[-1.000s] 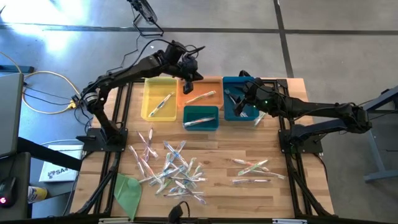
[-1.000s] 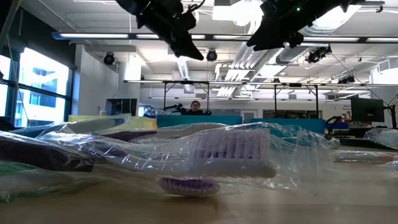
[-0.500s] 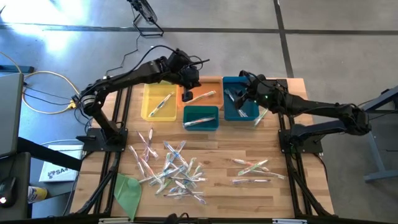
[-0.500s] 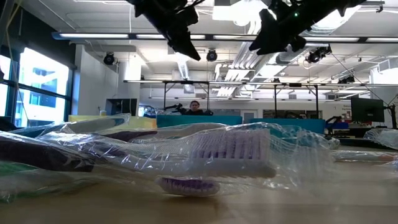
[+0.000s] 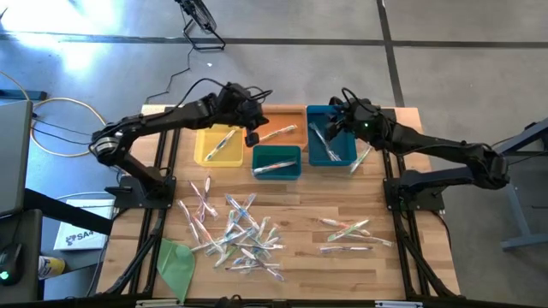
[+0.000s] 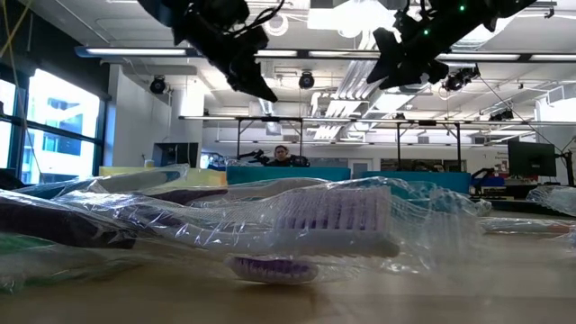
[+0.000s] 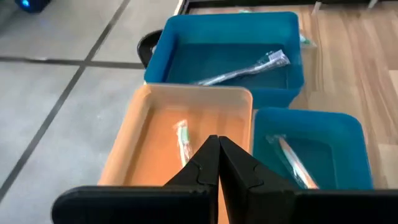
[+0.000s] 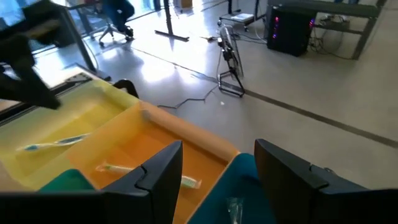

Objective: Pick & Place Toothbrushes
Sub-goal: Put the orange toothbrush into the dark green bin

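Several wrapped toothbrushes [image 5: 235,235] lie heaped on the wooden table, with a smaller group [image 5: 349,231] to the right. One toothbrush rests in each bin: yellow [image 5: 220,142], orange [image 7: 182,140], small teal [image 7: 292,165], blue [image 7: 242,68]. My left gripper [image 5: 252,135] hangs shut and empty above the border of the yellow bin [image 5: 205,128] and orange bin [image 7: 143,137]. My right gripper [image 5: 329,128] hovers open and empty over the blue bin [image 5: 342,154], near its far end.
Three bins stand in a row along the table's far edge, the teal bin [image 5: 276,171] in front of them, nearest the piles. A green sheet [image 5: 175,263] lies at the near left corner. In the low view a wrapped purple-bristled toothbrush [image 6: 315,229] fills the foreground.
My left gripper, still shut, has come down from over the orange bin's far edge, toward the near edge and slightly left, to the yellow-orange border. My right gripper, still open, has swung a little toward the far edge over the blue bin and rolled slightly.
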Robot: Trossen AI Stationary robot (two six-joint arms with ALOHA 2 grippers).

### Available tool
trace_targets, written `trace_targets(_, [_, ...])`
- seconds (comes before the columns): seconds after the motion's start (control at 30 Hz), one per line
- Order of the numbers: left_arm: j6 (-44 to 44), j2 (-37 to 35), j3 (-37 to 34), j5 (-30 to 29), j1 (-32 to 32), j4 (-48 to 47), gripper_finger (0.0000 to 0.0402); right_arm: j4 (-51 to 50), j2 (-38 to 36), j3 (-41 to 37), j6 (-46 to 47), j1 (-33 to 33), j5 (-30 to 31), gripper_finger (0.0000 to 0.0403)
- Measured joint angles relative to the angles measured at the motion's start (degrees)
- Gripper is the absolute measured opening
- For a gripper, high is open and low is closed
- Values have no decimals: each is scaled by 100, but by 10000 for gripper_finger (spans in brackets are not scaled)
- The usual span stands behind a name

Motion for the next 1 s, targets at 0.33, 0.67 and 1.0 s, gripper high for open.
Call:
trace_targets(0.33, [43, -1200, -733, -629, 2, -53, 0, 174, 554, -1, -1, -252, -481, 192])
trace_targets(0.67, [838, -2962, -1627, -655, -2, -12, 0, 356, 515, 1, -110, -152, -1748, 192])
trace_targets(1.0, [1397, -3568, -1828, -651, -2, -1, 0, 363, 112, 1, 162, 795, -2468, 178])
